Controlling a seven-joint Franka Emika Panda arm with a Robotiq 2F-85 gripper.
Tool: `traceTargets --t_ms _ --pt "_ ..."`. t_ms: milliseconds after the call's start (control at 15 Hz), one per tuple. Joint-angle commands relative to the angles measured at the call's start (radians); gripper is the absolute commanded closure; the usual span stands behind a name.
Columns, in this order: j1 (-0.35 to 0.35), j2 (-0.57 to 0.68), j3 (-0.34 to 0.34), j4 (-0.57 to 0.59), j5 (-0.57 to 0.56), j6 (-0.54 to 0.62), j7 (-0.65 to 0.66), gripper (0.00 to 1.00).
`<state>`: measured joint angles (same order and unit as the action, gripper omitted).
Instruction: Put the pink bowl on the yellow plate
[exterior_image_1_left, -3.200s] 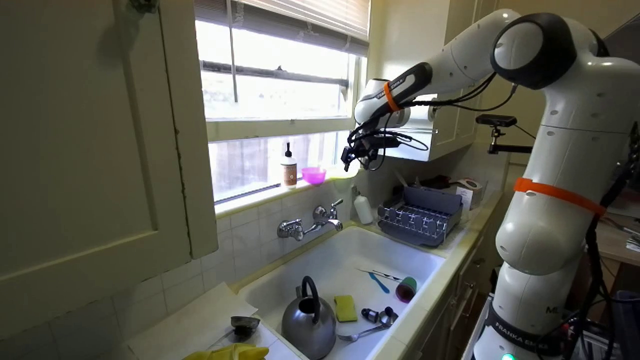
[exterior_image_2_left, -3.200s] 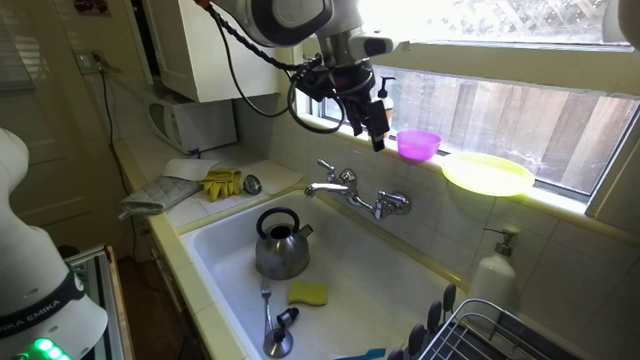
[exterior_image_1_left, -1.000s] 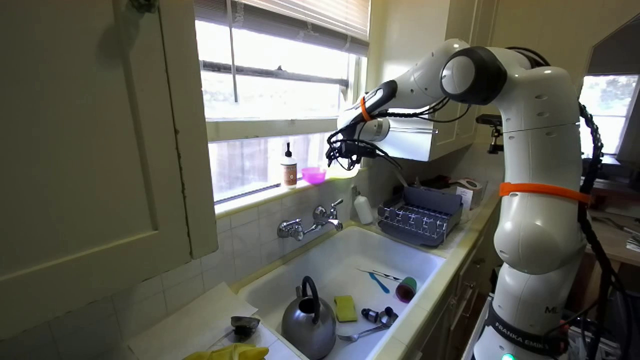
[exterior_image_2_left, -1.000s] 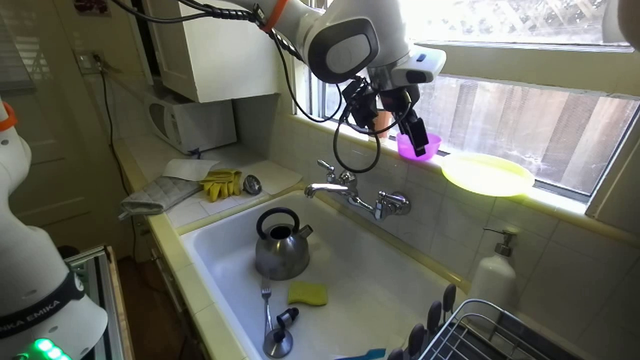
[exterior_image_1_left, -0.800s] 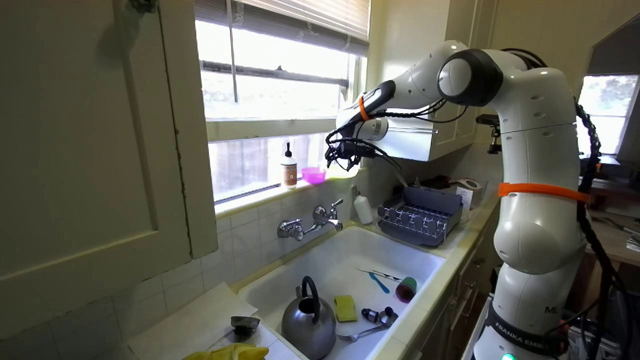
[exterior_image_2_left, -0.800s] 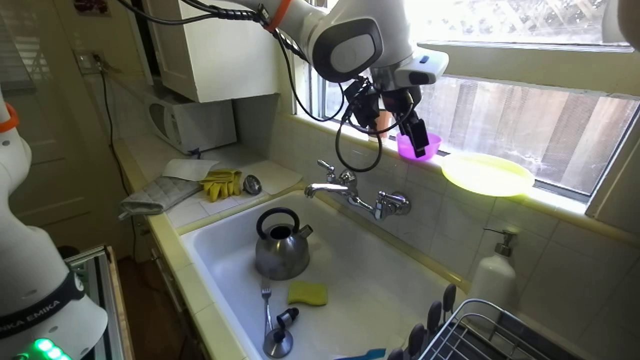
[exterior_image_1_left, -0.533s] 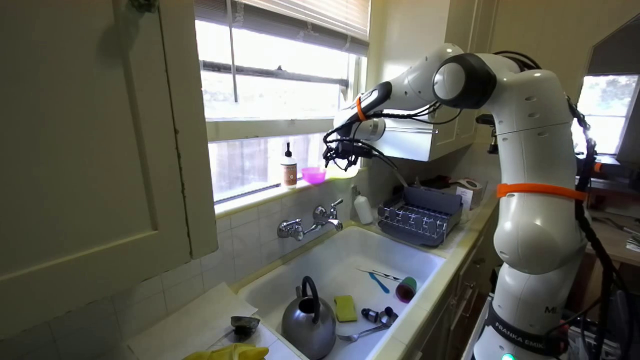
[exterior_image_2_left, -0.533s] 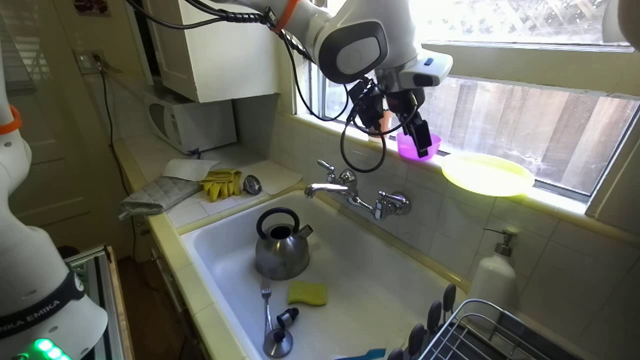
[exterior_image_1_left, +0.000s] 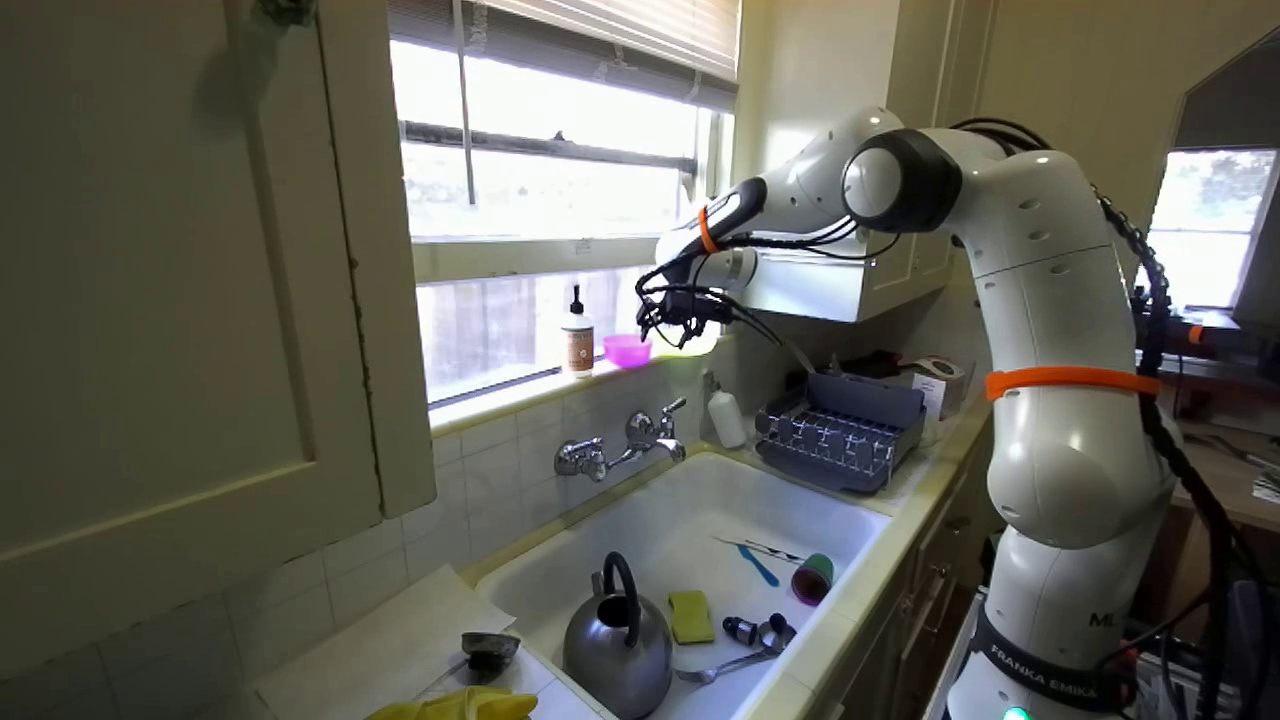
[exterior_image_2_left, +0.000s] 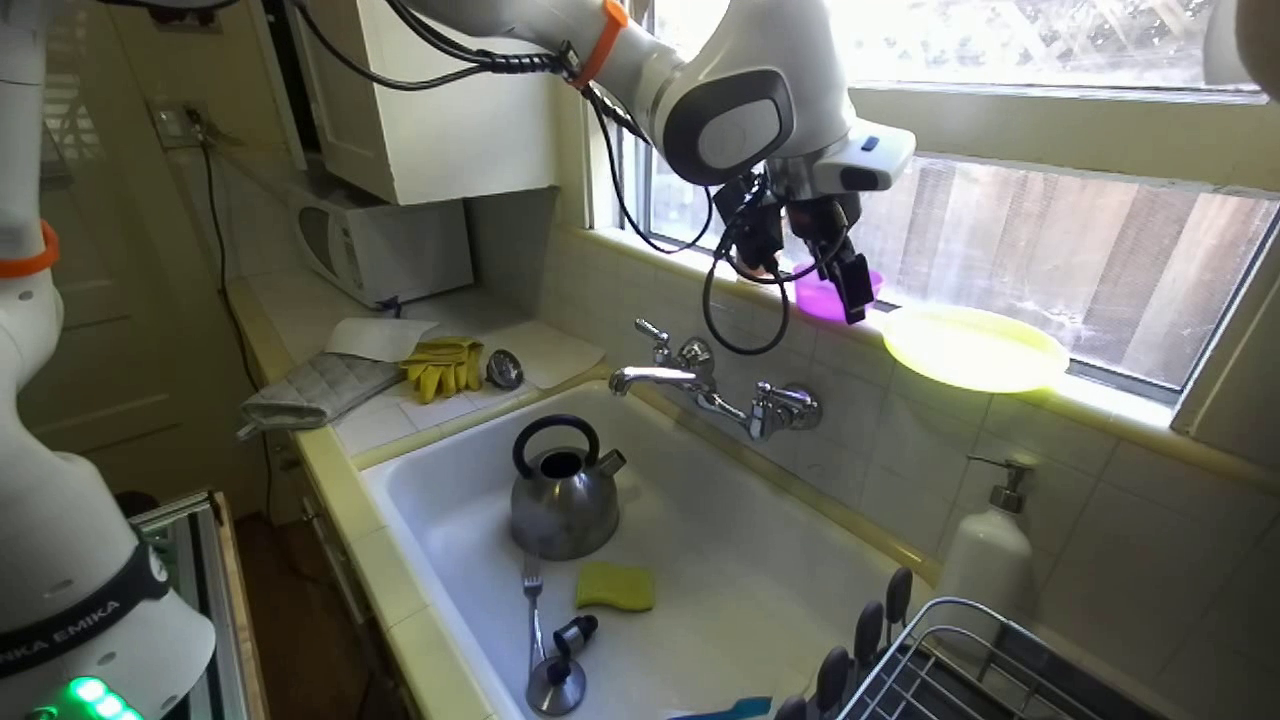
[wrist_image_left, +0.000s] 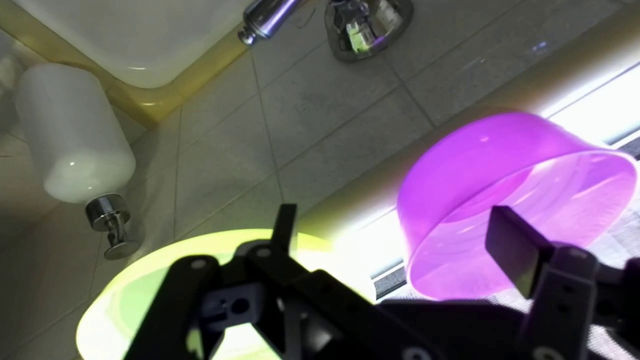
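Observation:
The pink bowl stands upright on the window sill, and it also shows in the other views. The yellow plate lies beside it on the sill, glowing in the window light; in the wrist view it is partly behind the gripper. My gripper is open and empty. In the wrist view one finger overlaps the bowl's opening and the other stands over the plate's edge. In both exterior views the gripper is close to the bowl; I cannot tell whether a finger is below its rim.
A brown-labelled pump bottle stands on the sill beside the bowl. The window frame is close behind. Below are the wall faucet, a white soap dispenser, a dish rack, and the sink holding a kettle.
The arm has reached further toward the window. The gripper has moved over to the bowl and, in the last second, slightly lower. The bowl and plate have not moved.

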<state>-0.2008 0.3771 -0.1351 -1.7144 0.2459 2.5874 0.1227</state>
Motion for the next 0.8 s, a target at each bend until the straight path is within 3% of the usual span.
traceTargets --t_ms 0,133,600,733 --pt "-0.018 0.043 0.022 0.067 0.033 -0.038 0.008 0.29" --pt "-0.021 0.052 0.028 0.08 0.037 -0.042 0.009 0.38" --pt "-0.032 0.064 0.043 0.103 0.049 -0.062 0.0 0.94" --pt "-0.036 0.058 0.051 0.099 0.061 -0.058 -0.007 1.0"
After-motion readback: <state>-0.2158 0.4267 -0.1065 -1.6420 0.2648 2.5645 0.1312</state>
